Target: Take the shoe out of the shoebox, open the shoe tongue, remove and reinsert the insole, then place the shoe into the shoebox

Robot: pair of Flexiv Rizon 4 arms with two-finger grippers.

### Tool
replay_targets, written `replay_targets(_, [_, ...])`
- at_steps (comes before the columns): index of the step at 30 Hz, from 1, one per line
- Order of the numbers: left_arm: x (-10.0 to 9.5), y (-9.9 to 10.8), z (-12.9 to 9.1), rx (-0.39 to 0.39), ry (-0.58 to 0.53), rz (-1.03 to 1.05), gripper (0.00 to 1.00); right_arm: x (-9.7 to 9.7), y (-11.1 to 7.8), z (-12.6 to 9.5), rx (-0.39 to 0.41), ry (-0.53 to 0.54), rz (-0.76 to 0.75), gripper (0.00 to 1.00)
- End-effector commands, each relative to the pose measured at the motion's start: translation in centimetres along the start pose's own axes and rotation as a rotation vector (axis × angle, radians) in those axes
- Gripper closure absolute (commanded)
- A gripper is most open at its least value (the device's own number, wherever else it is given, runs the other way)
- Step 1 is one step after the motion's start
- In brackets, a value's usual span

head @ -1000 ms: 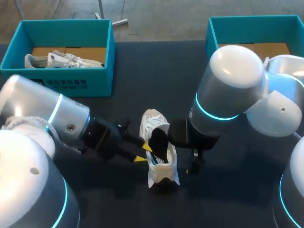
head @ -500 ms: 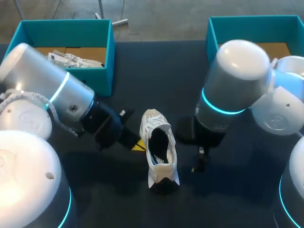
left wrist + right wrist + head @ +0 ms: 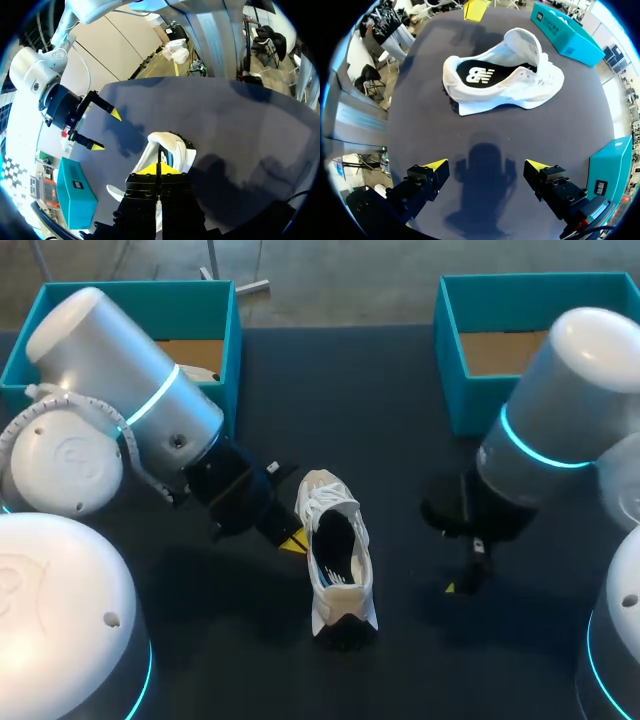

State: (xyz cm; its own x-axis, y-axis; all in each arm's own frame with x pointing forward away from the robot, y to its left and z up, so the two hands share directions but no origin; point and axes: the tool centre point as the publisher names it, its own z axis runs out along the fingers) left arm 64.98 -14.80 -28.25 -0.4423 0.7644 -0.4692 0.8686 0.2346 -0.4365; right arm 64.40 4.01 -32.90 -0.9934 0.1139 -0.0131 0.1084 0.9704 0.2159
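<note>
While the white mesh running shoe (image 3: 335, 562) lies upright on its sole at the middle of the dark tabletop (image 3: 400, 440), outside both teal cardboard shoeboxes, I judge it a light, soft-bodied object. The knit upper should crumple under a pinch, the foam sole is the only stiff part, and the padded heel collar offers the firmest edge to grip. The black foam insole (image 3: 477, 75) sits flat inside the opening, and the white tongue (image 3: 526, 44) appears folded up and forward, leaving the mouth wide. The insole will bend readily and may drag against the lining, so I would pinch its heel end and peel it, with the other arm bracing the sole or collar. For carrying, a hold across the collar wall near the heel seems safest, since the laces and mesh would slip or stretch.

My left end effector (image 3: 157, 168) has its yellow tips pressed together into a single point and grips nothing. In the head view it lies just beside the shoe's left flank, near the opening, and I cannot tell whether it touches the fabric. My right end effector (image 3: 486, 167) is spread wide and empty, hovering over bare tabletop to the right of the shoe and apart from it, with its fingers aimed nearly straight down. The left shoebox (image 3: 228, 350) lies behind my left arm, and the right shoebox (image 3: 450, 390) stands at the far right corner, its brown floor showing.
</note>
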Motion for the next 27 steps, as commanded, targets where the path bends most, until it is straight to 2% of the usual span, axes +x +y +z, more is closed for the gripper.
replay_targets(1, [-0.3,0.0,0.1,-0.002,0.021,-0.001,1.0,0.5,-1.5,-0.3,-0.08,-0.007,-0.001,0.0])
replay_targets(8, [-0.4,0.1,0.2,0.012,0.033,0.009,1.0,0.5,-1.5,-0.3,-0.08,-0.007,-0.001,0.0])
replay_targets(9, [-0.8,0.3,0.8,0.019,0.084,0.06,1.0,0.5,-1.5,-0.3,-0.08,-0.007,-0.001,0.0])
replay_targets(13, [-1.2,0.7,1.9,0.049,0.218,0.149,1.0,0.2,-4.2,-1.5,-0.082,0.016,0.071,0.0])
replay_targets(20, [-1.9,1.5,2.7,0.019,0.349,0.195,1.0,-0.3,-8.0,-3.5,-0.088,0.02,0.158,0.0])
replay_targets(27, [-2.2,0.9,3.2,-0.001,0.469,0.277,1.0,-0.3,-8.0,-3.5,-0.088,0.02,0.158,0.0])
